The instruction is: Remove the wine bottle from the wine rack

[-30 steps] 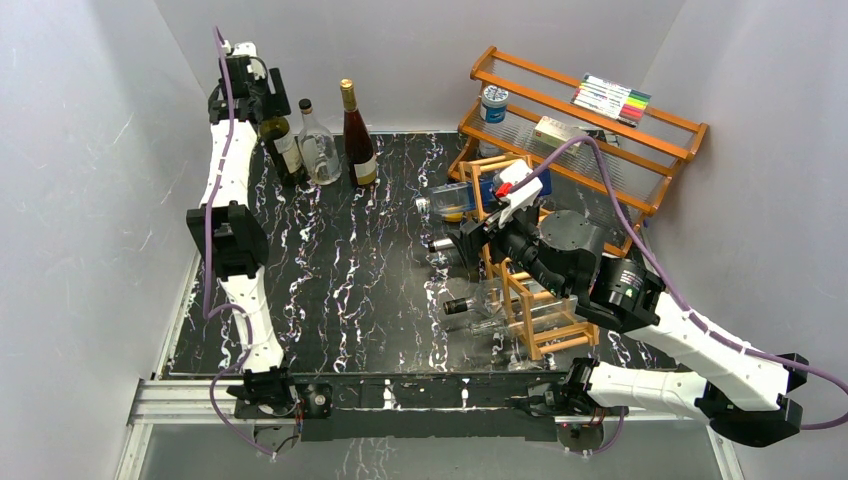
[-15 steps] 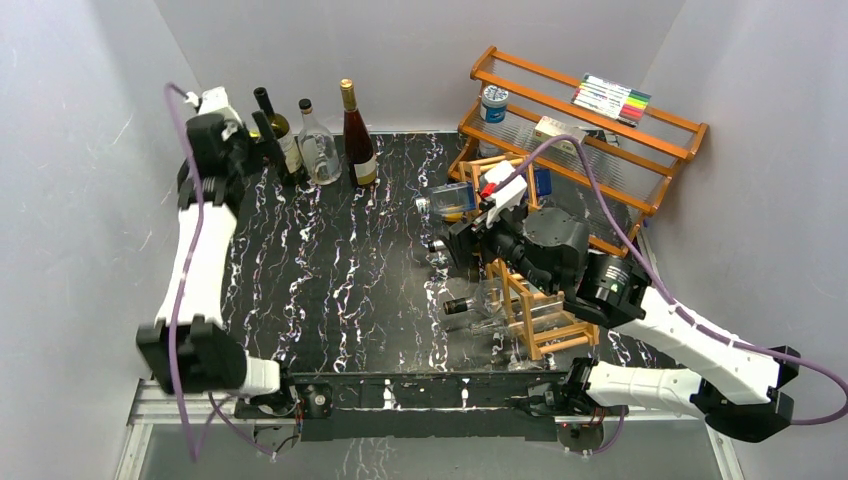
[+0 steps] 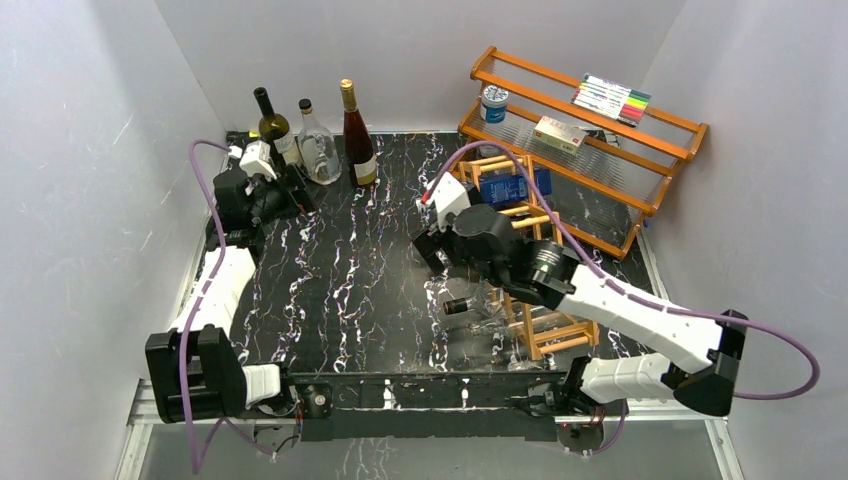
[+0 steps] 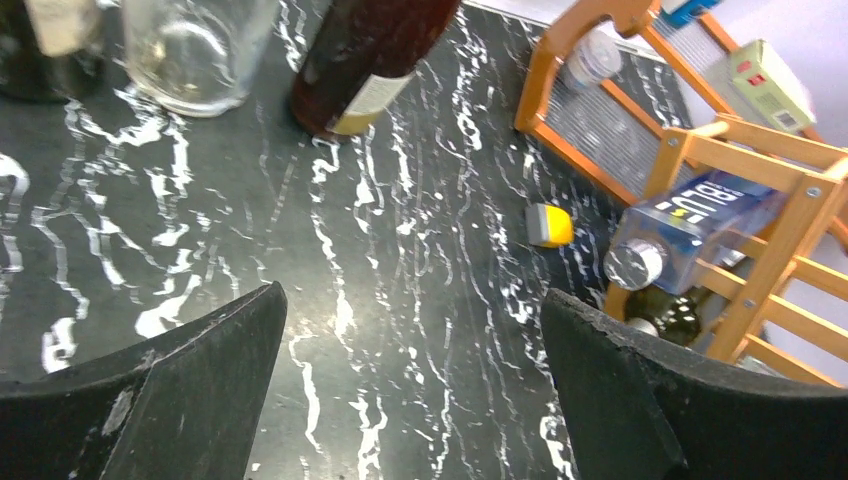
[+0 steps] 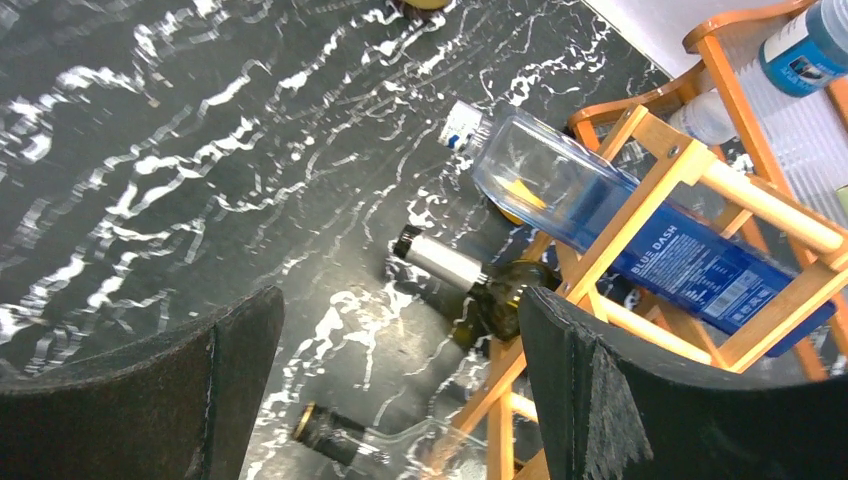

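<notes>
left gripper (image 3: 297, 190): released, jaws spread wide, nothing between them. A second ago it was up in the back-left corner on the dark green bottle; now pulled back toward the near side and clear of it. Left wrist view (image 4: 415, 305) shows only bare table between the fingers.
dark green bottle (image 3: 270, 130): upright at back left, standing free now, no longer covered by the gripper.
clear bottle (image 3: 318, 146): upright just right of it, unchanged.
red-brown bottle (image 3: 357, 135): upright, gold cap, unchanged.
table (image 3: 350, 290): black marble top, small yellow-and-grey object (image 4: 548, 225) lying near the rack.
right gripper (image 3: 432, 247): released, holding nothing. Has swung left off the top of the rack since a second ago; now off the rack's left side over the bottle necks (image 5: 400, 305).
wine bottle (image 5: 470, 292): dark green, lying in the rack, neck sticking out left, not gripped, same cell as before.
blue-label bottle (image 5: 640, 230): lying in the upper cell, cap pointing left; less covered by the arm than before.
low clear bottle (image 3: 470, 305): lying in the rack's near end, dark cap out left, unmoved.
wine rack (image 3: 545, 337): right side of table, unmoved.
two-tier shelf (image 3: 530, 66): behind the rack, unchanged.
</notes>
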